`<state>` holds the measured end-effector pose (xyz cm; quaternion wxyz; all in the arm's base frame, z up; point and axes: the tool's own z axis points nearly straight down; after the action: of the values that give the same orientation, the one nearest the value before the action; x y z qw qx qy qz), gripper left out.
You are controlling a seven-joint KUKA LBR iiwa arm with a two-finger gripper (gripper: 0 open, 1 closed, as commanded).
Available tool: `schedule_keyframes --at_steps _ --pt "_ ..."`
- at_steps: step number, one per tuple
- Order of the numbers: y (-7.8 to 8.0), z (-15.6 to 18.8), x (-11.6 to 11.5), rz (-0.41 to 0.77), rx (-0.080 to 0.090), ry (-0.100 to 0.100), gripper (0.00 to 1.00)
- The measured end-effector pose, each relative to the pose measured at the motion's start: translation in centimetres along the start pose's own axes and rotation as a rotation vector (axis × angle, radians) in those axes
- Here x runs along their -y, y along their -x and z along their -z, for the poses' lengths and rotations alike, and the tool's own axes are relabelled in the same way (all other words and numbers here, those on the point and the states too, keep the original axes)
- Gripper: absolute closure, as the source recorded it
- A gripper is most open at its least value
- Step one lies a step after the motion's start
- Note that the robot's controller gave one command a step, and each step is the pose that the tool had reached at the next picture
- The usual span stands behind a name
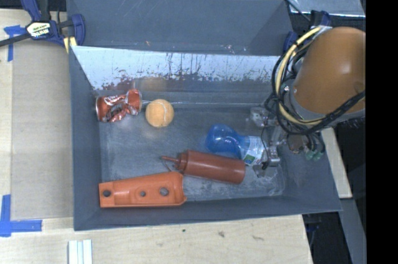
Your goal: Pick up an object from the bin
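We are seeing the gripper (268, 158) hanging at the centre right of the frame, just beside the crumpled blue plastic thing (222, 140) and the base of the brown squeeze bottle (211, 167), and we are not managing to make out whether its jaws are apart or together.

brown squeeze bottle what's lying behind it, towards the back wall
A blue crumpled plastic thing lies just behind the brown squeeze bottle, near its base end, with a green-and-white scrap beside it. Whether they touch is unclear; whatever is under the bottle is covered.
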<state>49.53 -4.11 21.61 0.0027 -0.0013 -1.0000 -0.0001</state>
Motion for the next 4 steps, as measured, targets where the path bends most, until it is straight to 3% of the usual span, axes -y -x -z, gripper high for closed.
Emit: schedule_keyframes --at_steps 1,2,3,4 --pt "0.1 0.5 0.0 0.003 0.009 -0.001 0.00" --pt "-0.4 -14.9 -8.4 0.147 -0.003 0.002 0.00" --pt "-1.2 -6.1 -8.5 0.251 0.011 -0.002 0.00" --pt "-0.4 -14.9 -8.3 0.147 0.000 0.002 0.00"
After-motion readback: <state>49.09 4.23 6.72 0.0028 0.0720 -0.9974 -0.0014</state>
